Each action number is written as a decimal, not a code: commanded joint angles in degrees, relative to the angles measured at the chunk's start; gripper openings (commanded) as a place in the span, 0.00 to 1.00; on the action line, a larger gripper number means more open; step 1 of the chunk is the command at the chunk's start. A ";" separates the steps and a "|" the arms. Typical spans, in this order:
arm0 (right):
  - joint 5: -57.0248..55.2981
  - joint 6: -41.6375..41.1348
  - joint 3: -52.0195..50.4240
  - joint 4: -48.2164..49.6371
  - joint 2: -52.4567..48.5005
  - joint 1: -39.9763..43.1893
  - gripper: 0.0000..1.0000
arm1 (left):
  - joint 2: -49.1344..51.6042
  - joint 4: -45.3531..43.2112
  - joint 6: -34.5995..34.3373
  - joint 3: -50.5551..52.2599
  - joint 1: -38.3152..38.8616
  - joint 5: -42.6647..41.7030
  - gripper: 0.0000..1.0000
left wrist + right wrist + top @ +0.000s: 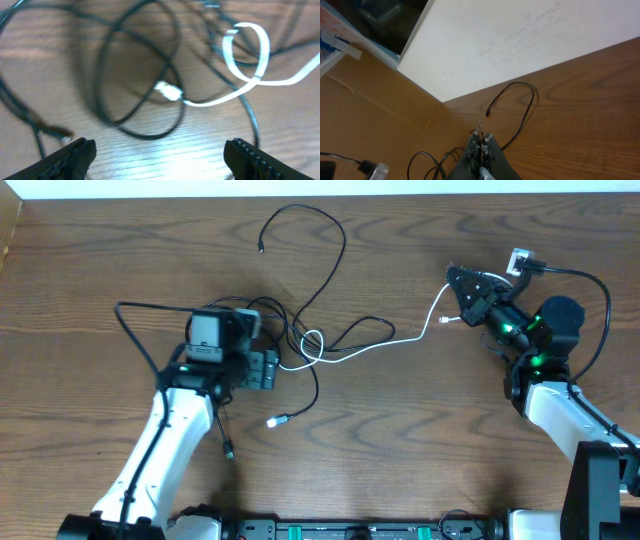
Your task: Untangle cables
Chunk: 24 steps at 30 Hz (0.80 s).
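Your left gripper (160,161) has its jaws spread wide, hanging low right over the knot. Your right gripper (480,147) has its jaws pressed together, pinching the white cable (405,337) near its plug end. From there the white cable runs back across to a small loop in the tangle, where the black cables (344,242) cross it, just beside the left gripper.

It all sits on a dark wood-grain table (420,450). Overhead gives you the whole layout, including one long black loop reaching toward the far edge. The left wrist cam only gets the knot up close and blurry, with a silvery plug (168,91) in the middle. The right wrist cam shows the pale wall (520,40) past the table and a brown cardboard-looking panel (370,115) beside it.
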<state>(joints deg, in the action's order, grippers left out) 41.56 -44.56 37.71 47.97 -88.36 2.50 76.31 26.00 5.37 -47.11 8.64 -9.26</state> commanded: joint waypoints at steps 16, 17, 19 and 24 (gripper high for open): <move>-0.02 0.50 0.68 -0.04 0.50 0.02 0.01 | 10.45 -11.58 28.59 0.07 15.82 4.39 0.93; -0.02 0.50 0.68 -0.04 0.50 0.02 0.01 | 11.28 -12.59 29.11 0.07 16.02 4.42 0.93; -0.02 0.55 0.68 -0.04 0.50 0.02 0.01 | 12.96 -14.49 30.62 0.07 16.63 4.39 0.94; -0.02 0.94 0.68 -0.04 0.50 0.02 0.01 | 16.33 -17.79 36.41 0.07 18.53 4.15 0.96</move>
<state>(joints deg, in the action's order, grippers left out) 41.60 -44.53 37.71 47.81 -88.36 2.50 90.98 9.21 36.16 -47.11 26.15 -5.43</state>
